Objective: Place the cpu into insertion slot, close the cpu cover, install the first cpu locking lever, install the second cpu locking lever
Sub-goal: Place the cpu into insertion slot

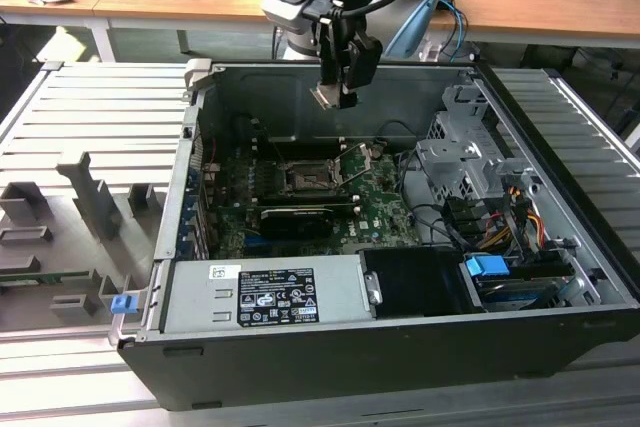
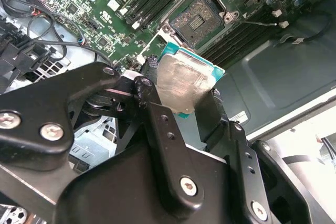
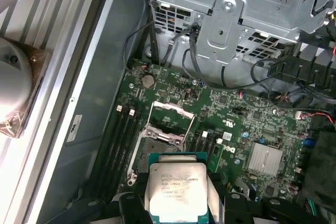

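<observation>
The cpu [image 3: 177, 188], a small square chip with a pale silver-grey metal face on a teal-green rim, is clamped by two opposite edges in the black two-fingered hand [image 3: 178, 205]. The hand is closed only as far as the chip's width. Several faint lines of print cross the chip's face in the first wrist view.

In the exterior view the cpu [image 1: 328, 96] hangs in the hand [image 1: 337, 90] above the open case, well apart from the board below. In the second wrist view the cpu [image 2: 184, 80] sits tilted between the fingers [image 2: 151, 85].

The insertion slot [image 3: 156, 148], a square black socket with a metal rim, lies bare and unfilled on the green motherboard [image 3: 231, 109]. The cpu cover [image 3: 173, 107], a thin silvery frame plate with a square window, stands swung up beside the socket.

The motherboard lies inside a dark grey open computer case [image 1: 300, 372]. That case also holds:
- a grey power-supply box [image 1: 190, 297] bearing a black-and-white printed label [image 1: 272, 299]
- a perforated silvery drive cage [image 3: 236, 3] with black cables
- a blue plastic connector [image 1: 488, 271]

A small white printed sticker [image 3: 75, 128] sits on the case wall. The case rests on a grey ribbed metal surface [image 1: 100, 107].
</observation>
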### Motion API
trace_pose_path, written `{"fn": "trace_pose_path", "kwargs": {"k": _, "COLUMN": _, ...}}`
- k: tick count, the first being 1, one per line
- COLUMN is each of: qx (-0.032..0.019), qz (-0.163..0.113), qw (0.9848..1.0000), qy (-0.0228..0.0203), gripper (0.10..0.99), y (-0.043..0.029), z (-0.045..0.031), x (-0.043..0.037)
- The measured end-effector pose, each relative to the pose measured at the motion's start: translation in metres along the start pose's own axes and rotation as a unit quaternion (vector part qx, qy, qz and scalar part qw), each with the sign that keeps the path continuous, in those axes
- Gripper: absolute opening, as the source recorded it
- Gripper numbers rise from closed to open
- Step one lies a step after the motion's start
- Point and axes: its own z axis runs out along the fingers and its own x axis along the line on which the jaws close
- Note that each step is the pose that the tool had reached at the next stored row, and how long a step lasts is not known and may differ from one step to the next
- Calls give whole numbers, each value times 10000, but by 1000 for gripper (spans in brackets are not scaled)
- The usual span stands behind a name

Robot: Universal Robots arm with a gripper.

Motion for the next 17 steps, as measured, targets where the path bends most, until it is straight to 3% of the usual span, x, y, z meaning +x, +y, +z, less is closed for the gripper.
{"fn": "trace_pose_path", "kwargs": {"k": 17, "qx": -6, "qz": 327, "qw": 9995, "qy": -29, "gripper": 529, "y": -1, "z": 11, "x": 0}}
